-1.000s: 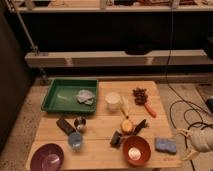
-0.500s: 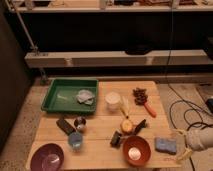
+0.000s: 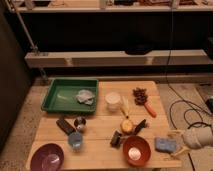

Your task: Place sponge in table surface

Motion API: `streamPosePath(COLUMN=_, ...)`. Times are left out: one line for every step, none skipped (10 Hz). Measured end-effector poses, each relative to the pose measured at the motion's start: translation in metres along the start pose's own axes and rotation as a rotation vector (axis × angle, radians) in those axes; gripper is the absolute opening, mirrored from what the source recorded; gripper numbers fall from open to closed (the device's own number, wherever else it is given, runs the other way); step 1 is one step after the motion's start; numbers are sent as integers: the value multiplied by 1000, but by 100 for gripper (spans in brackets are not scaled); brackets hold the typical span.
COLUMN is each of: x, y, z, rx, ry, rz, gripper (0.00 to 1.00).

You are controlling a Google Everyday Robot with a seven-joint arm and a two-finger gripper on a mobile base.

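The tool [image 3: 177, 141] is at the bench's [image 3: 100, 131] front right corner, on the end of a white arm [image 3: 201, 137] that enters from the right edge of the view. It sits at the right end of the sponge [image 3: 164, 145], touching it or very nearly so. The tool is spread, not yet pinching the sponge. The sponge, a small light-blue block, lies flat on the bench near that front right corner, just right of the orange bowl [image 3: 136, 150] and apart from it. A purple bowl [image 3: 47, 158] stands at the front left, with a small blue cup [image 3: 75, 140] near it on its right. A green tray [image 3: 54, 103] occupies the back left of the bench and holds a crumpled grey-blue cloth [image 3: 85, 96] at its right side. A white cup [image 3: 113, 100] stands just right of the tray. Further right are a dark cluster [image 3: 140, 95] and an orange stick-shaped item [image 3: 150, 110]. Several small items in the middle of the bench are too unclear to identify. Cables [image 3: 187, 112] lie on the floor to the right of the bench.
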Motion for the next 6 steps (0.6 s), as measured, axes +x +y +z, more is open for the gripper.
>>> streamPosePath(x=-1, y=0, z=-1, rx=-3, ry=-5, rz=7, gripper=38)
streamPosePath(x=-3, y=0, z=-3, rx=-5, ry=-8, rz=10, gripper=30)
streamPosePath(x=-5, y=0, z=-5, rx=-5, ry=-11, rz=12, gripper=23)
streamPosePath(x=-11, y=-2, z=-8, rx=-1, ry=-21, rz=14, gripper=8)
streamPosePath(x=-17, y=-5, z=-13, rx=3, ry=-31, rz=14, gripper=2)
streamPosePath(x=-23, y=-7, z=-17, rx=8, ry=-40, rz=14, gripper=0)
